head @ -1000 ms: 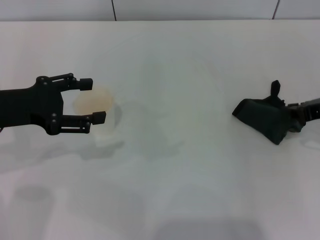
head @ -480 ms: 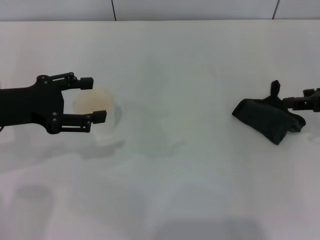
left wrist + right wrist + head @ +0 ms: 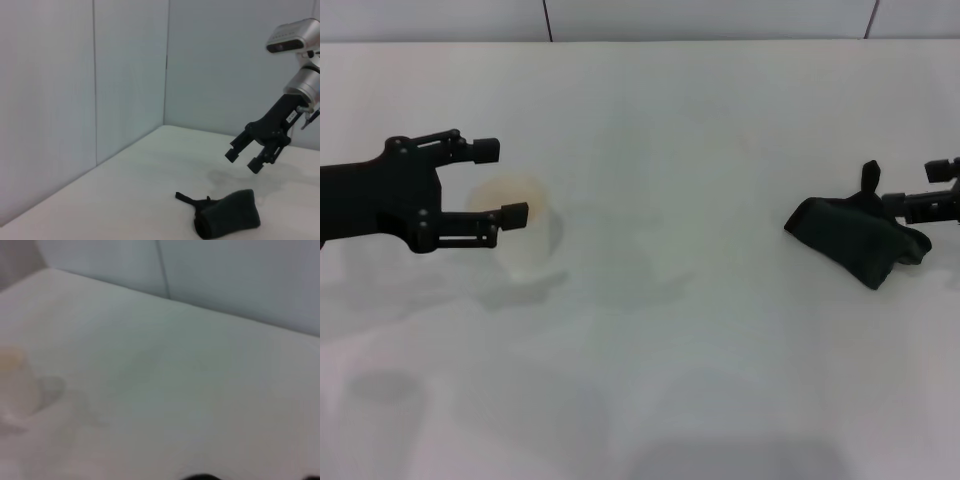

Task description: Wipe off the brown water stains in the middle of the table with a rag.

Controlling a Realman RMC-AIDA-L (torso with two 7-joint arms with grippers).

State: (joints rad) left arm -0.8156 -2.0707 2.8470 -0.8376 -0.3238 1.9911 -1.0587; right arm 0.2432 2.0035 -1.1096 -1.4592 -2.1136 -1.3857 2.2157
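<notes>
The black rag (image 3: pixel 848 240) lies crumpled on the white table (image 3: pixel 720 360) at the right, its pointed tip sticking up. It also shows in the left wrist view (image 3: pixel 230 217). My right gripper (image 3: pixel 930 187) is open and empty, just right of and above the rag; the left wrist view shows the right gripper (image 3: pixel 243 161) hanging over it with its fingers apart. My left gripper (image 3: pixel 500 182) is open and empty at the left, held above the table. No orange-brown stain shows in the middle of the table, only faint smears.
A whitish translucent cup (image 3: pixel 530 240) with a tan tint stands just right of my left gripper's fingertips, partly behind them. It shows blurred in the right wrist view (image 3: pixel 15 385). Grey wall panels (image 3: pixel 700 18) run along the table's far edge.
My right gripper has let go of the rag and lifted straight up off it, with its fingers apart. My left gripper has risen and drawn back slightly from the cup. The rag has not moved.
</notes>
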